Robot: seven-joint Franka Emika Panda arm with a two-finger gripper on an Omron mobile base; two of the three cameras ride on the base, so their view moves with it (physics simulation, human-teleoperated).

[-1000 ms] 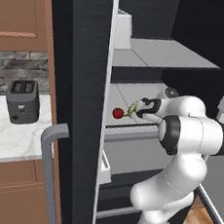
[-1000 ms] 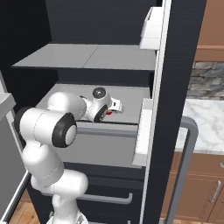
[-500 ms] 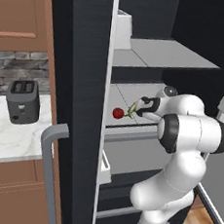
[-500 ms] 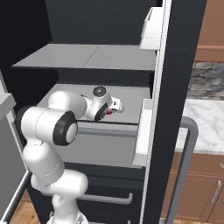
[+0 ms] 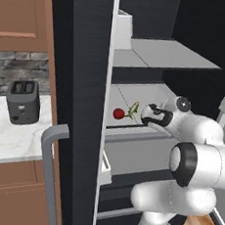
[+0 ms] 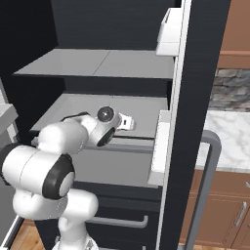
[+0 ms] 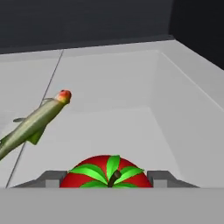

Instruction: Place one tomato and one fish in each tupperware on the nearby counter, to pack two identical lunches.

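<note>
In the hand view a red tomato (image 7: 105, 168) with a green top shows between my gripper's (image 7: 107, 180) two fingertips, which are not shut on it. A yellowish green fish (image 7: 35, 124) lies on the grey fridge shelf to its left. From the left base view my gripper (image 5: 151, 114) reaches into the black fridge. The fish (image 5: 133, 109) lies just left of it, and the tomato (image 5: 118, 113) rests further left on the shelf. My hand (image 6: 126, 122) shows over the same shelf in the right base view. The tupperware is out of view.
The white marble counter (image 5: 3, 137) holds a dark toaster (image 5: 23, 102) left of the fridge. The counter (image 6: 229, 141) also lies right of the open fridge door with its grey handle (image 6: 207, 180). A white bin (image 5: 124, 29) sits on the fridge door.
The jaws have not closed onto the tomato. The arm has moved; the fish and the tomato lie where they were.
</note>
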